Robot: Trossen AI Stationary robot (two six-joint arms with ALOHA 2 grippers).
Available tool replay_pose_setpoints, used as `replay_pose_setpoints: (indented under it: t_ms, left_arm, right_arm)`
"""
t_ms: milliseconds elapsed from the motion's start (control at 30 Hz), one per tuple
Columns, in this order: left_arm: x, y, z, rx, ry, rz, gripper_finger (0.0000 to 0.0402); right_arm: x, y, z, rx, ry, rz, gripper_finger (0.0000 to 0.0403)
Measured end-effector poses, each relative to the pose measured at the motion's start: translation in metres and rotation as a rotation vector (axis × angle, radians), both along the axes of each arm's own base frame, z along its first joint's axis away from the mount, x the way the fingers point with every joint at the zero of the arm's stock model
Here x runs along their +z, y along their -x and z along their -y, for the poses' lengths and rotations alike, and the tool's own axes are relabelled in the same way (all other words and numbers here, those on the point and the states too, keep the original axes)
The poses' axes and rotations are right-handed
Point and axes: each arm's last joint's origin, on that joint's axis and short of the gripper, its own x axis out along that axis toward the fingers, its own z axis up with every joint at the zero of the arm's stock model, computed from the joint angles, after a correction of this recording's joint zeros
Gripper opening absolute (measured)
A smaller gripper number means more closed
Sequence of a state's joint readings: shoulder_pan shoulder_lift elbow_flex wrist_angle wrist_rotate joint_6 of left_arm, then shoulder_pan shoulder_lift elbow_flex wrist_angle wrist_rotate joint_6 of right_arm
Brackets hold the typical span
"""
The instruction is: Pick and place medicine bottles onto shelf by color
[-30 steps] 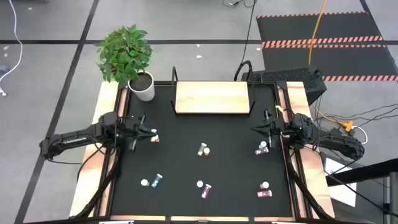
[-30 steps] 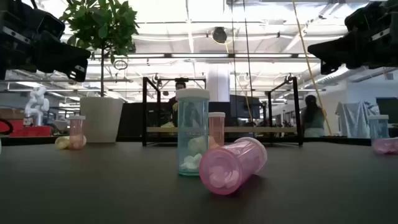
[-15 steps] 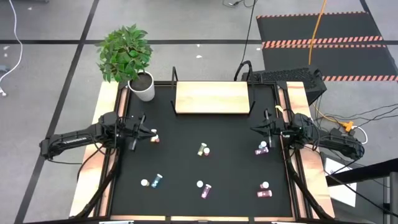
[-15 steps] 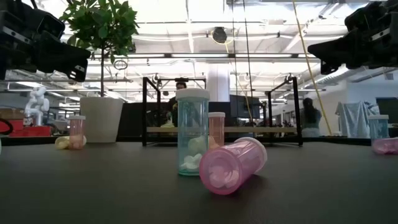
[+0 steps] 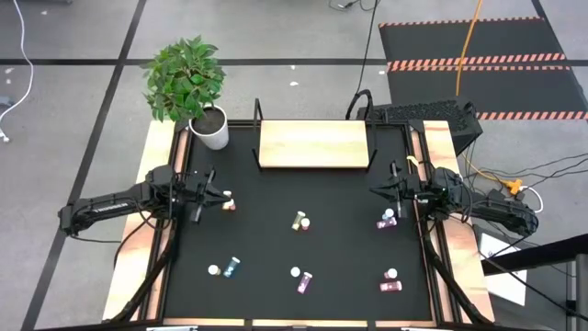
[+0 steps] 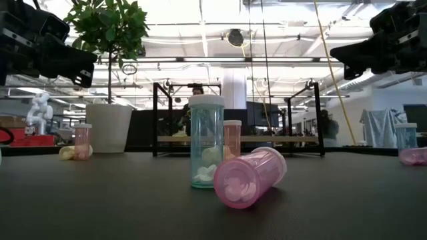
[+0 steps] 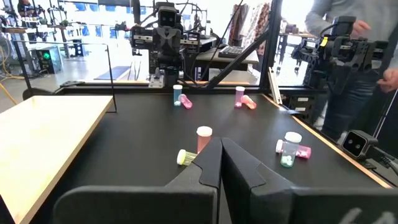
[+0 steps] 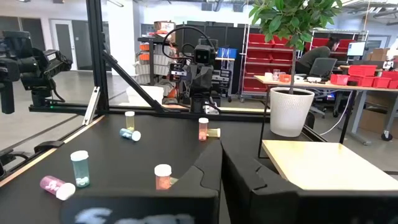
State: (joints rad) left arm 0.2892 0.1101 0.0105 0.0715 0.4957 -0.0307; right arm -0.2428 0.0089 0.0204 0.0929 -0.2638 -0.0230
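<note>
Several small medicine bottles with white caps are scattered on the black table. A pink and a yellow one (image 5: 227, 203) lie just in front of my left gripper (image 5: 208, 194). A yellow one (image 5: 299, 221) sits mid-table, and a purple and a blue one (image 5: 387, 219) lie by my right gripper (image 5: 380, 190). More bottles line the near edge: blue (image 5: 230, 267), purple (image 5: 301, 279), pink (image 5: 390, 283). The tan shelf (image 5: 313, 144) stands at the far middle, bare. Both grippers hover above the table at its side edges, shut, fingertips together (image 7: 221, 146) (image 8: 221, 149), facing each other.
A white pot (image 5: 210, 127) with a green plant stands at the far left corner beside the shelf. A black computer case stands beyond the far right corner. In the low view a teal bottle (image 6: 207, 142) stands upright and a pink one (image 6: 250, 176) lies beside it.
</note>
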Motion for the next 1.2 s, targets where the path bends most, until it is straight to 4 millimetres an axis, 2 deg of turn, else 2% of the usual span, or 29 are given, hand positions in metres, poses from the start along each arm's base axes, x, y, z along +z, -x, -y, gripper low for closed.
replay_pose_setpoints:
  t_ms: [600,800,1000,1133,1200]
  left_arm:
    - [0.0,0.0,0.0,0.0,0.0,0.0,0.001]
    - [0.0,0.0,0.0,0.001,0.0,0.0,0.001]
    - [0.0,0.0,0.0,0.0,-0.001,0.002,0.001]
    - [0.0,0.0,0.0,0.0,-0.001,0.004,0.001]
    - [0.0,0.0,0.0,0.0,-0.001,0.004,0.001]
  right_arm:
    - [0.0,0.0,0.0,0.0,0.002,0.005,0.0]
    - [0.012,0.001,0.0,-0.019,-0.025,0.125,0.0]
    - [0.024,0.005,0.004,-0.084,-0.398,0.275,0.0]
    - [0.018,0.003,0.008,-0.139,-0.754,0.278,0.0]
    - [0.016,0.002,0.01,-0.181,-0.867,0.285,0.0]
